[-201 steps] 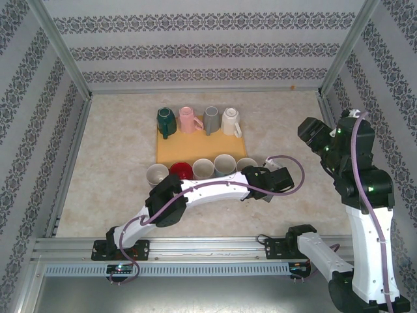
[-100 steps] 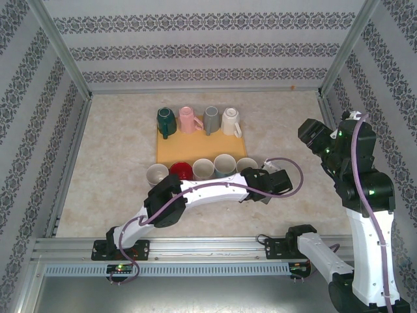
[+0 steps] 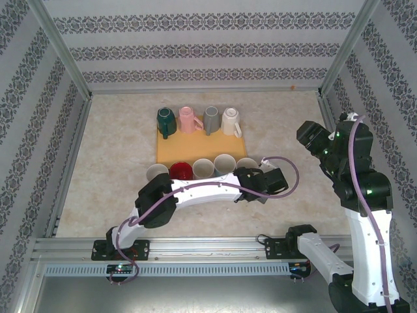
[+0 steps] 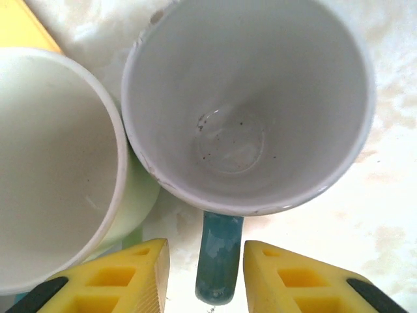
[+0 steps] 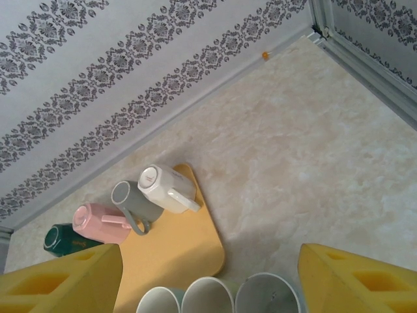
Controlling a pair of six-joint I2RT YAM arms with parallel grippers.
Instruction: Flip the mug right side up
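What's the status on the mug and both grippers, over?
Left gripper open, straddling mug handle. Mug upright on table. Right gripper open, raised aside. Pale green mug close alongside.

Looks down between the wide-apart yellow fingers (image 5: 58, 280) of the right gripper (image 5: 210, 261), one in each lower corner, onto a marbled tabletop (image 5: 293, 163) backed by a patterned wall (image 5: 130, 78) along the top. Shows an orange tray (image 5: 176, 248) left of centre carrying a diagonal row of four mugs, base-up or tipped over, hard to tell which: white mug (image 5: 166, 189), grey mug (image 5: 133, 202), pink mug (image 5: 98, 223), and dark green mug (image 5: 68, 239) nearest the left edge. Catches three open-mouthed mugs (image 5: 207, 297) side by side along the bottom edge, and a small orange spot (image 5: 265, 55) at the wall's foot, upper right.
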